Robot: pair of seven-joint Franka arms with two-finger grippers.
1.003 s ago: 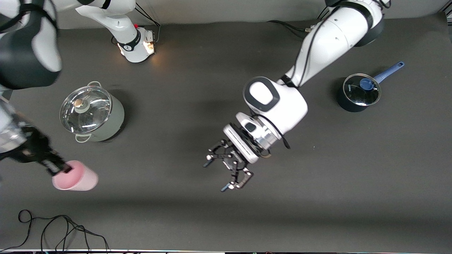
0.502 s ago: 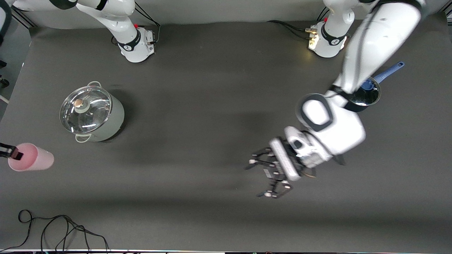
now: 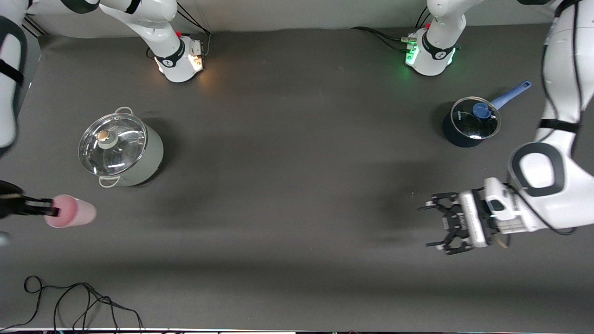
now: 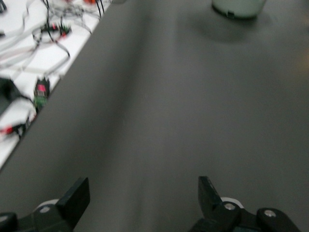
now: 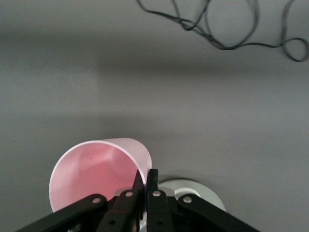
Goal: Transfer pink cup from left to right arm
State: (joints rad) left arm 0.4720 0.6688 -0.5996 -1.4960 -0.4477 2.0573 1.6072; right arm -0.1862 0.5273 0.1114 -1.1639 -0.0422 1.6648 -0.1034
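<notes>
The pink cup [image 3: 73,211] hangs tipped on its side over the table at the right arm's end, close to the big lidded pot. My right gripper [image 3: 52,212] is shut on the cup's rim; most of that arm is out of the front view. In the right wrist view the two slim black fingers [image 5: 153,180] pinch the wall of the pink cup [image 5: 94,171], one inside and one outside. My left gripper [image 3: 424,226] stands open and empty over bare table at the left arm's end. The left wrist view shows the left gripper [image 4: 143,192] with only mat between its fingers.
A grey-green pot with a glass lid [image 3: 119,146] stands toward the right arm's end. A small dark saucepan with a blue handle [image 3: 471,122] stands toward the left arm's end. A loose black cable [image 3: 79,301] lies near the table's front edge.
The left arm has swung from the table's middle toward its own end, still open. The right gripper has carried the cup toward the right arm's end of the table.
</notes>
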